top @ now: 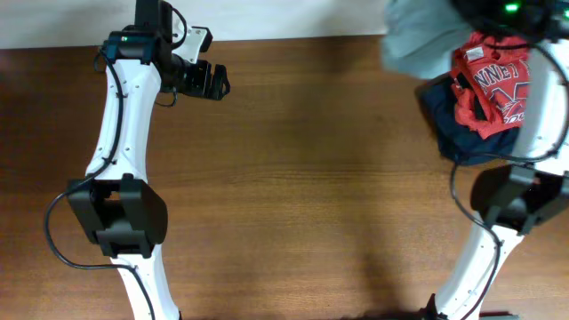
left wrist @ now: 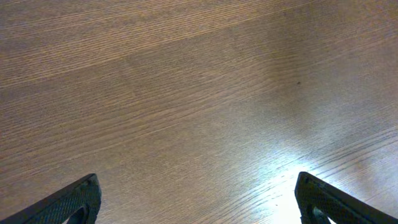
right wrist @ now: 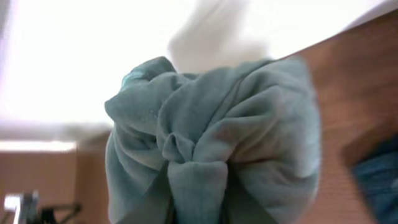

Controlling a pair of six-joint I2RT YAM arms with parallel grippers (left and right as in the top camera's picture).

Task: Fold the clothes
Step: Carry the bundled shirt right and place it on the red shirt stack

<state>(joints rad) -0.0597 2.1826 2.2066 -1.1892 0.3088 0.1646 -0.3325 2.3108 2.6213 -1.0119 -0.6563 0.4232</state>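
Sage-green cloth filled the right wrist view: the T-shirt (right wrist: 211,162) was bunched into a tight, wrinkled wad, its folds drawn together toward the bottom middle of the picture. The right gripper (top: 487,16) had its fingers buried under that fabric, so they could not be seen, but the shirt hung gathered from it and it was clamped on the cloth. From overhead the same shirt showed as a pale, blurred mass at the far right corner of the table (top: 311,178), raised above the wood and reaching past the table's far edge. Just beside it, toward the right arm's base, lay a red shirt (top: 493,84) with white lettering, crumpled on top of a dark navy garment (top: 467,138) that spread out from under it on the near side. A corner of that navy cloth also showed at the lower right of the right wrist view. Well apart from all this, at the far left, the left gripper (left wrist: 196,193) hovered over bare wood grain with its two dark fingertips spread wide and nothing between them.
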